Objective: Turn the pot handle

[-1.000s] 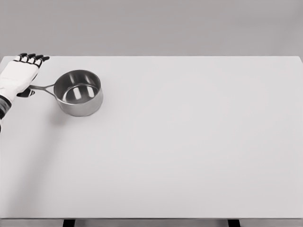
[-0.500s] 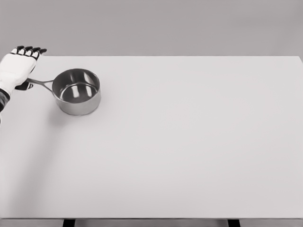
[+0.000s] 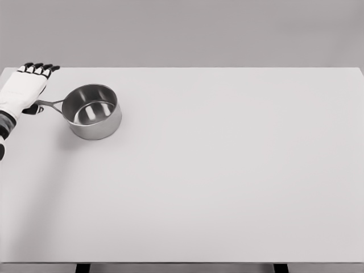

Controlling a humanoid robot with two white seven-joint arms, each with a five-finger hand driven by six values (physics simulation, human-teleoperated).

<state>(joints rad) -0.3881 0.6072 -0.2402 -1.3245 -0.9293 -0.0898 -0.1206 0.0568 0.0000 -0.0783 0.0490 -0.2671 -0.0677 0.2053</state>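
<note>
The left robot hand (image 3: pixel 23 91) enters at the far left edge of the head view, its white back turned up toward the camera and its dark-tipped fingers (image 3: pixel 38 67) bent at the knuckles and close together, pointing toward the bench's far edge. It lies over the outer end of the pot handle (image 3: pixel 50 104), and a dark thumb tip shows just under the palm beside that end; whether the thumb and palm actually clamp the handle, or only rest on it, cannot be told from this angle, since the contact is hidden beneath the hand. The handle is a thin metal bar running from under the hand toward the right, sloping slightly down in the picture, to join the wall of a small stainless steel saucepan (image 3: pixel 92 111). The saucepan stands upright on the bench (image 3: pixel 227 170), in its far left part, near the far edge and near the left edge; its open mouth faces up and its shiny inside bottom reflects light. It casts a soft shadow on the surface just to its lower left. The bench is a broad, pale, plain slab that fills most of the view, with two dark legs (image 3: pixel 83 268) showing below its near edge. Behind it stands a flat grey wall (image 3: pixel 199 31).
</note>
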